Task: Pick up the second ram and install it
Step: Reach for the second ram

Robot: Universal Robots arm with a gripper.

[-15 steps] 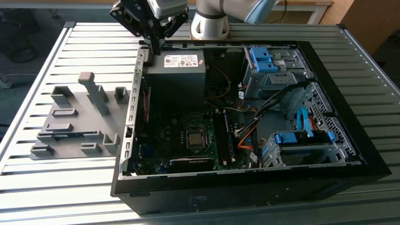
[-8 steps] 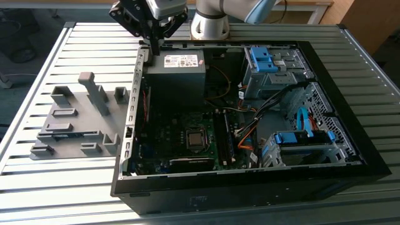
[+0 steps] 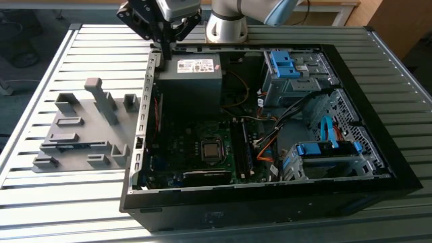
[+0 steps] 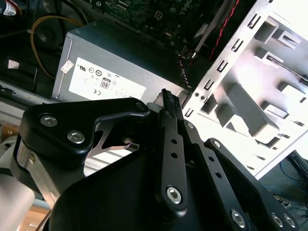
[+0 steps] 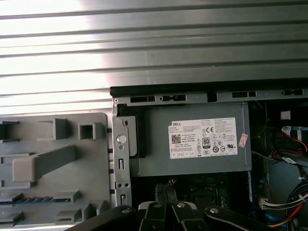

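The claw (image 3: 165,49), closed and empty, hangs over the computer case (image 3: 270,212) rim. Beside the case, the second ram (image 5: 33,198) sits in a grey fixture (image 5: 91,159).

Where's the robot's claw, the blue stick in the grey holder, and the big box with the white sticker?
Gripper (image 3: 165,50): exterior view, between its fingertips.
Second ram (image 5: 36,198): first wrist view, middle of its blue edge.
Power supply (image 5: 202,138): first wrist view, its white sticker.
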